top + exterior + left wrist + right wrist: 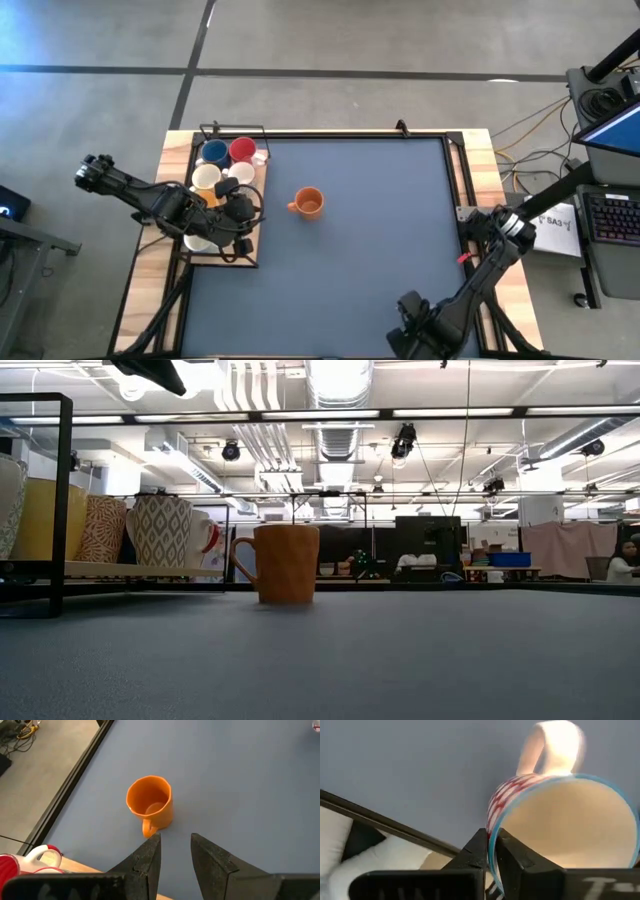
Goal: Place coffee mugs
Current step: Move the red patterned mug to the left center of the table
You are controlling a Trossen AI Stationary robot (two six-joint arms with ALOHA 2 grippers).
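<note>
Right wrist view: clamping patterned mug (560, 820) by rim wall in right end effector (491, 840), stiff, slick, chippable ceramic; hovering left end effector (175, 840), released, just left of orange mug (150, 805).

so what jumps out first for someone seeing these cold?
A lone orange mug stands upright on the blue mat, left of centre, just right of the tray crowded with other mugs. The left pincer hovers over that tray, open and empty. At the table's near right edge, the right pincer pinches the rim of a red-patterned mug.
</note>
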